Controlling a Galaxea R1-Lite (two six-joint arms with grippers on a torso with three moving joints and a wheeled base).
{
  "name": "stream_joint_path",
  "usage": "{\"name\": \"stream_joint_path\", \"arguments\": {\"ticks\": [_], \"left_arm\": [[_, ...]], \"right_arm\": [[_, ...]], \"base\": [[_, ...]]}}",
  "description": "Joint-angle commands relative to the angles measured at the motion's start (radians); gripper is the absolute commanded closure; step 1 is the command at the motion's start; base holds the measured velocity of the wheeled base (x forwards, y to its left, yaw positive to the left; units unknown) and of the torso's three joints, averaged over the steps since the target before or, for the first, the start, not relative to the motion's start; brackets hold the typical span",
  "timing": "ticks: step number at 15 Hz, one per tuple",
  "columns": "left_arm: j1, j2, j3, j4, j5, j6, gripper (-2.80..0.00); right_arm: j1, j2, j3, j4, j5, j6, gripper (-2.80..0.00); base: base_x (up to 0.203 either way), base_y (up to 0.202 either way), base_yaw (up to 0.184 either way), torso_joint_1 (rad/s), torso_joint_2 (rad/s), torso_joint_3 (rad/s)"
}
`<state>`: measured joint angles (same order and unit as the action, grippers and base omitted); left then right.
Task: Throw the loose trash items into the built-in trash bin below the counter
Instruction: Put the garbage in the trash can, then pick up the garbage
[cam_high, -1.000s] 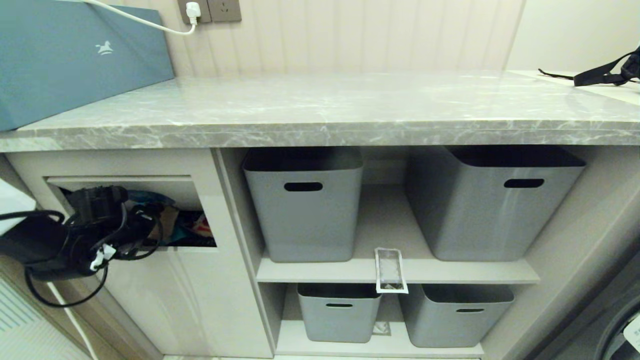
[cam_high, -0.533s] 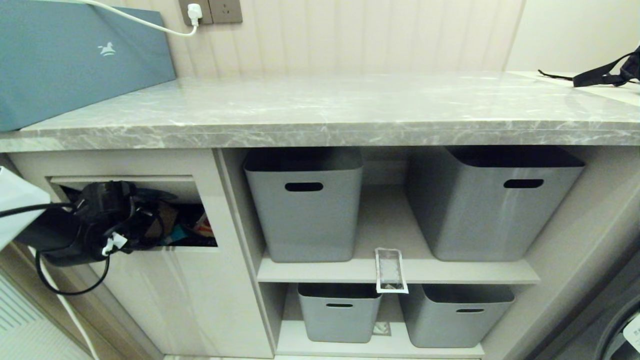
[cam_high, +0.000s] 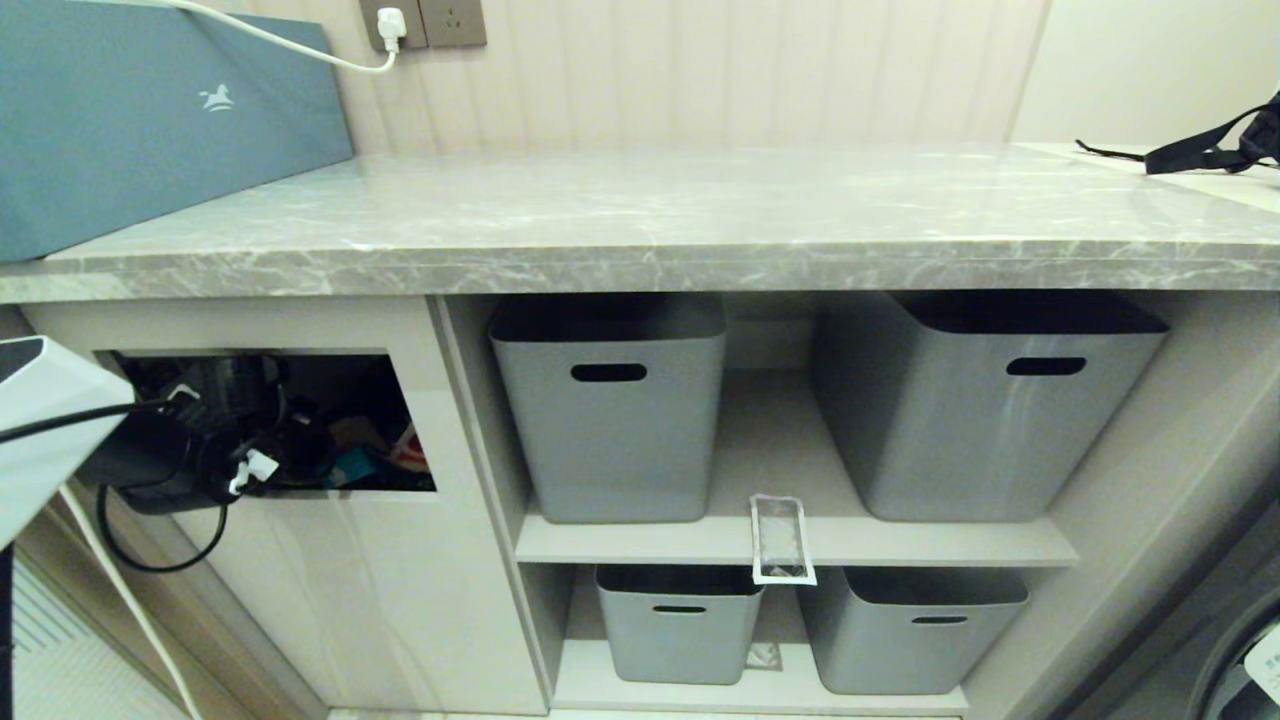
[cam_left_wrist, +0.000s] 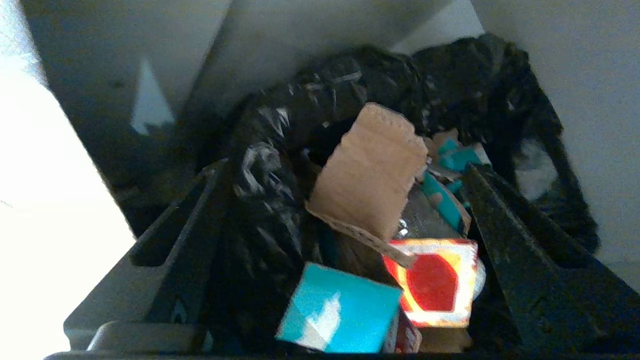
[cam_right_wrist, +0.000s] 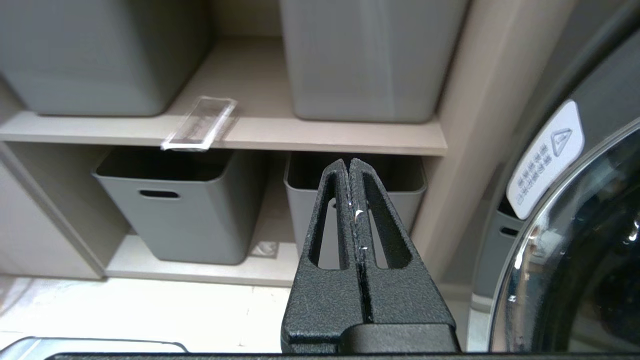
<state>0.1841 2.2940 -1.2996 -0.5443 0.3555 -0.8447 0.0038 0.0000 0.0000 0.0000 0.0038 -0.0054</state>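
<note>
My left gripper (cam_high: 262, 440) reaches into the dark opening of the built-in trash bin (cam_high: 330, 590) under the counter (cam_high: 640, 235). In the left wrist view the left gripper (cam_left_wrist: 345, 167) is open, and its black fingers (cam_left_wrist: 520, 245) stand wide apart with nothing held. Below them, in a black bag (cam_left_wrist: 310, 100), lie a brown cardboard piece (cam_left_wrist: 370, 170), a teal piece (cam_left_wrist: 340, 312) and a red-and-yellow wrapper (cam_left_wrist: 440, 285). A clear white-edged wrapper (cam_high: 780, 540) (cam_right_wrist: 200, 122) overhangs the shelf edge. The right gripper (cam_right_wrist: 348, 162) is shut and parked low, facing the lower shelves.
Grey tubs (cam_high: 610, 420) (cam_high: 980, 410) stand on the beige shelves, with smaller ones (cam_high: 680, 625) below. A teal box (cam_high: 150, 120) sits at the counter's left and a black strap (cam_high: 1200, 150) at its far right. A washer door (cam_right_wrist: 590, 250) is at the right.
The left gripper has pushed deeper into the bin opening, and the flap has swung inward out of sight. The right arm has not moved.
</note>
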Motion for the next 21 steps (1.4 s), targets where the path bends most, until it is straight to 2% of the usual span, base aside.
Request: {"name": "stream_joint_path", "arguments": {"ticks": [1,4,6,9,14,21], "left_arm": [[0.003,-0.064,0.037,-0.009,0.0,0.002,-2.8],[0.003,-0.157,0.132,-0.008,-0.03,0.034,-2.8],[-0.001,-0.24,0.236,-0.001,-0.051,0.052,-2.8],[-0.009,-0.357,0.357,0.004,-0.098,0.054,-2.8],[-0.029,-0.497,0.496,0.003,-0.098,0.026,-2.8],[-0.024,-0.833,0.816,-0.003,-0.097,0.05,-2.8]], "right_arm": [[0.001,0.0,0.0,-0.002,0.001,-0.001,0.0],[0.001,-0.001,0.0,-0.002,0.001,-0.001,0.0],[0.001,-0.002,0.0,-0.002,0.001,-0.001,0.0],[0.001,-0.002,0.0,-0.002,0.001,-0.001,0.0],[0.001,-0.001,0.0,-0.002,0.001,-0.001,0.0],[0.001,0.0,0.0,-0.002,0.001,-0.001,0.0]], "base": [[0.0,0.0,0.0,0.0,0.0,0.0],[0.0,0.0,0.0,0.0,0.0,0.0],[0.0,0.0,0.0,0.0,0.0,0.0],[0.0,0.0,0.0,0.0,0.0,0.0],[0.0,0.0,0.0,0.0,0.0,0.0],[0.0,0.0,0.0,0.0,0.0,0.0]]}}
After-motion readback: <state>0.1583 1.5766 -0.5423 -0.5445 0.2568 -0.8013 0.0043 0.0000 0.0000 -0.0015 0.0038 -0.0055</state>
